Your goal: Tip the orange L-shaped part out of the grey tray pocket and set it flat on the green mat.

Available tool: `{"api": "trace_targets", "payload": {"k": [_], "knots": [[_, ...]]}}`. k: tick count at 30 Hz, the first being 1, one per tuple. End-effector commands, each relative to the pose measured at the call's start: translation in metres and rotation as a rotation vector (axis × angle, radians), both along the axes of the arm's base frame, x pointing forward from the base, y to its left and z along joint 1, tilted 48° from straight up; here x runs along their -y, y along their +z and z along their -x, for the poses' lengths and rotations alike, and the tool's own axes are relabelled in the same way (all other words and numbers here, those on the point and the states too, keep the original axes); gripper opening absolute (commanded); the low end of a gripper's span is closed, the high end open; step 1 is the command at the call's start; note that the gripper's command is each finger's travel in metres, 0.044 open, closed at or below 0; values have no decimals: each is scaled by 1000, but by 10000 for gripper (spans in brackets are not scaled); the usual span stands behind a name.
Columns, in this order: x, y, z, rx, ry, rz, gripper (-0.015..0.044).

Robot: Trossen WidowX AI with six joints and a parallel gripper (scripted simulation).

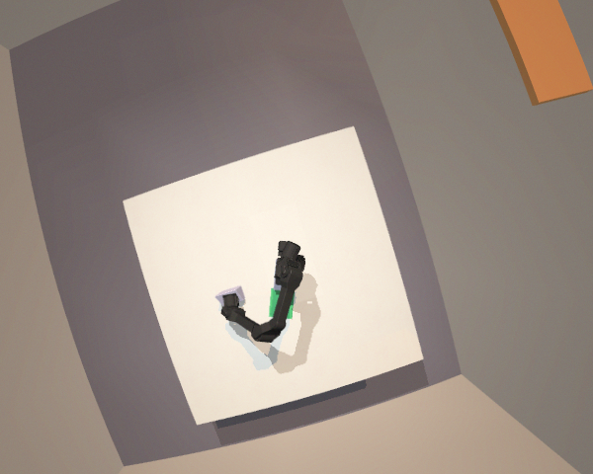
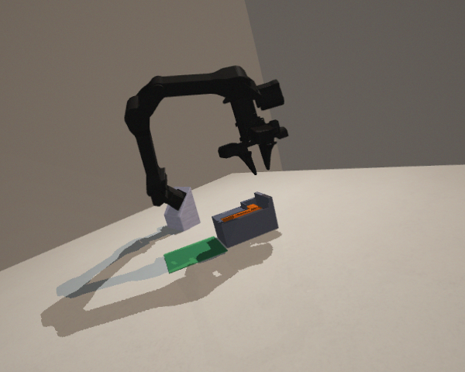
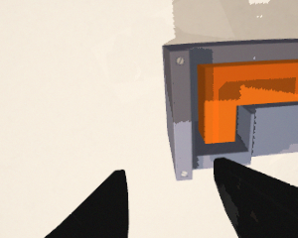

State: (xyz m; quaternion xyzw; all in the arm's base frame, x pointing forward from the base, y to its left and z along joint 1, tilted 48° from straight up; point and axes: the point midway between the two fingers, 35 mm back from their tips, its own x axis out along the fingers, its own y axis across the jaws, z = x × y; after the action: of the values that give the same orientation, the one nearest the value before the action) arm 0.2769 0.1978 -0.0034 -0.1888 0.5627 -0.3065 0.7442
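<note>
The orange L-shaped part (image 2: pixel 252 207) (image 3: pixel 216 119) lies flat in the pocket of the grey tray (image 2: pixel 249 230) (image 3: pixel 181 99). Its L-shaped end is by the tray's raised end wall, away from the mat. In the wrist view its other end is cut off at the right edge. The green mat (image 1: pixel 274 306) (image 2: pixel 184 256) lies at the tray's other end, with nothing on it. My gripper (image 2: pixel 262 171) (image 3: pixel 171 174) is open and empty, pointing down above the tray's raised-wall end, touching nothing. In the top view the arm hides the part and most of the tray.
The arm's base stands at a pale lavender block (image 1: pixel 239 294) (image 2: pixel 191 211) on the white table (image 1: pixel 337 203), to one side of tray and mat. The arm arches high over the mat and casts shadows near it. A large orange block (image 1: pixel 557 50) is far off at the upper right.
</note>
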Motion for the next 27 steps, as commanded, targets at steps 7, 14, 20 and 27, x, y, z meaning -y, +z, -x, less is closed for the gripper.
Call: {"api": "trace_targets", "payload": {"k": [7, 14, 20, 27], "knots": [[19, 2, -1, 13, -20, 65, 180], [66, -41, -12, 15, -20, 68, 180], [68, -43, -13, 15, -20, 68, 180], [74, -49, -14, 15, -20, 68, 180]]}}
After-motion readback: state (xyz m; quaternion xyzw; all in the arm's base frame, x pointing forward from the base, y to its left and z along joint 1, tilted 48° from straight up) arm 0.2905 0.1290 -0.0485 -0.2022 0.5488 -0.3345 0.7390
